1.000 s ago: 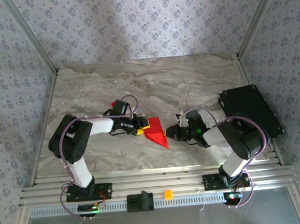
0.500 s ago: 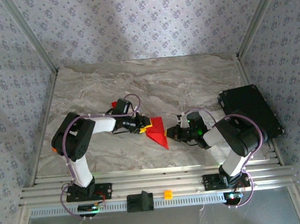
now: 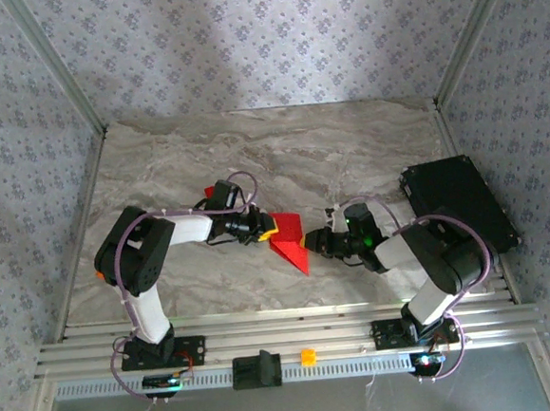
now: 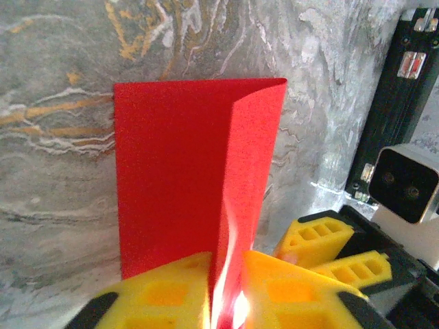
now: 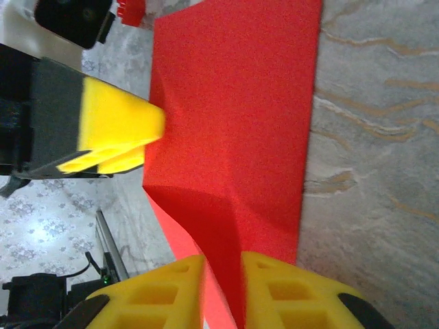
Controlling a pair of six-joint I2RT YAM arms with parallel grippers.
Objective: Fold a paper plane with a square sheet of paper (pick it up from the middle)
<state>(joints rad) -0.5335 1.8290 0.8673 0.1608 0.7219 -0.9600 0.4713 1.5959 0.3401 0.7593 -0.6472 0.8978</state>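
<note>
Left pincer (image 4: 225, 264) is closing on the square sheet of paper (image 4: 171, 171); right pincer (image 5: 223, 267) straddles its 3 o'clock edge, grip unclear; both arms low.

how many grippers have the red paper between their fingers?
2: left gripper on the left edge of the sheet, right gripper on its right edge, each straddling a raised fold.
</note>
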